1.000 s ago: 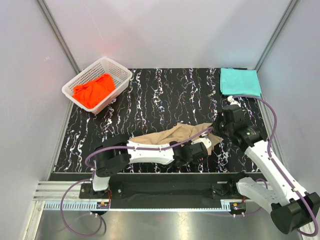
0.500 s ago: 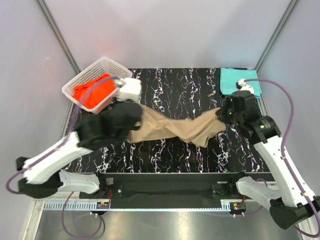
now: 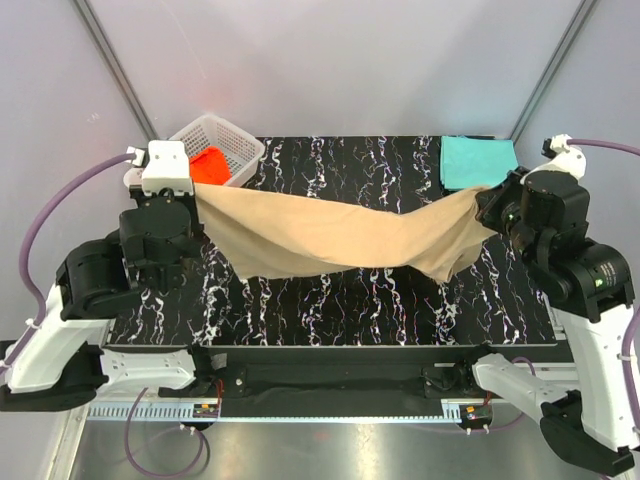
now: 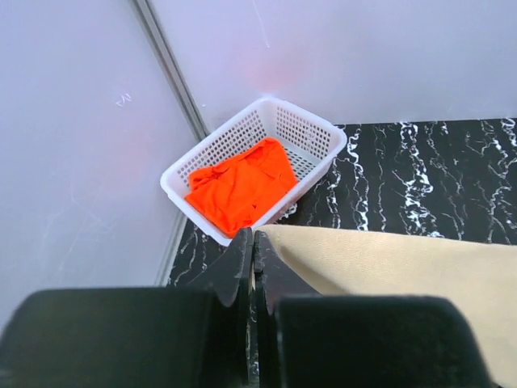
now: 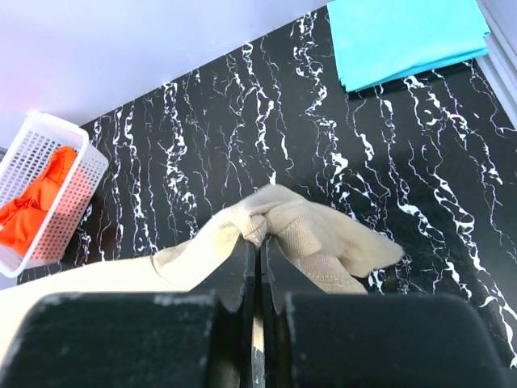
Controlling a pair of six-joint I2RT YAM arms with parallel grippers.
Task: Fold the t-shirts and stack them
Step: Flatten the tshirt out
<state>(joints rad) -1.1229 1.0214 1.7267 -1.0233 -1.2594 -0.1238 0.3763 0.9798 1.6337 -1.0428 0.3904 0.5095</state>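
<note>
The tan t-shirt (image 3: 330, 235) hangs stretched in the air between my two grippers, sagging in the middle above the table. My left gripper (image 3: 197, 192) is shut on its left corner; in the left wrist view the gripper (image 4: 254, 239) pinches the cloth edge (image 4: 388, 263). My right gripper (image 3: 487, 198) is shut on the right end; in the right wrist view the gripper (image 5: 258, 241) holds bunched tan cloth (image 5: 307, 226). The teal t-shirt (image 3: 478, 162) lies folded at the back right, also in the right wrist view (image 5: 404, 36). The orange-red t-shirt (image 3: 208, 165) lies in the basket.
The white lattice basket (image 3: 235, 145) stands at the back left corner, also in the left wrist view (image 4: 319, 141). The black marbled table (image 3: 340, 300) lies below the hanging shirt. Grey walls enclose the sides and back.
Both arms rose and spread apart. The left gripper swung from the front middle to the far left, pulling the crumpled tan shirt off the table into a stretched span.
</note>
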